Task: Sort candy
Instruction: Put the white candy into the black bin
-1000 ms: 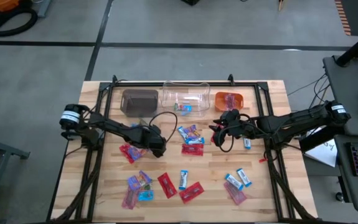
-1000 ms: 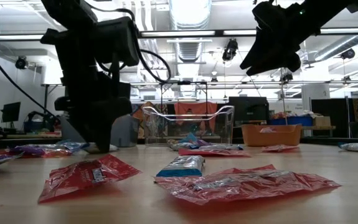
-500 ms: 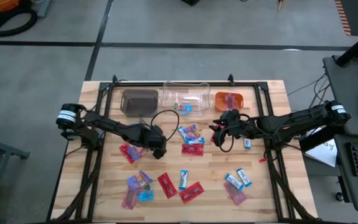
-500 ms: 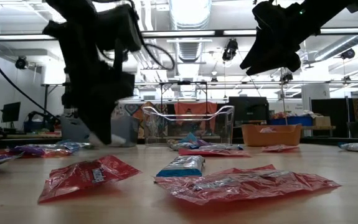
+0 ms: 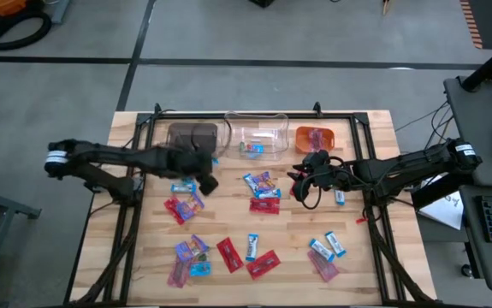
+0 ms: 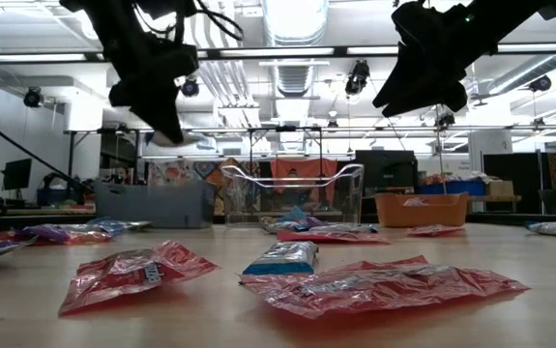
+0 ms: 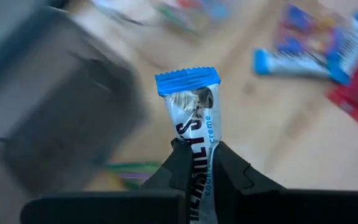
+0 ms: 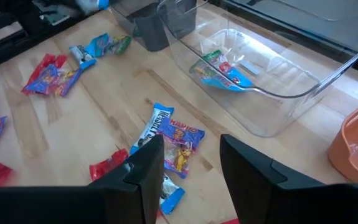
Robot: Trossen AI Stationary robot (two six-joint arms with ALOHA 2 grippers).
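Compared with a second ago, the left gripper (image 5: 207, 183) is no longer down among the sweets at centre left of the overhead picture; it is now sitting higher and farther toward the upper left, just below the brown bin (image 5: 192, 137), and in the table-level picture it is hanging well above the wood instead of reaching down to it. Its fingers (image 7: 180, 163), wide apart a second ago, are now pinched on a blue-and-white candy (image 7: 192, 118), a shiny wrapper with a crimped blue end and dark lettering, sticking out from between them. The right gripper (image 5: 299, 182) is staying where it was, right of centre in the overhead picture below the orange bin (image 5: 316, 137), raised off the table with its fingers (image 8: 142, 163) standing partly apart and holding nothing. The clear bin (image 5: 255, 133) is sitting between the brown and orange bins along the upper edge of the wooden table (image 5: 374, 128), with a few wrappers inside. Loose candy (image 5: 263, 193) is lying scattered across the middle and lower parts of the table, red, blue-and-white and purple-multicolour wrappers lying flat, with clusters at lower left and lower right. Bare wood is showing between the clusters and along the left and right edges.
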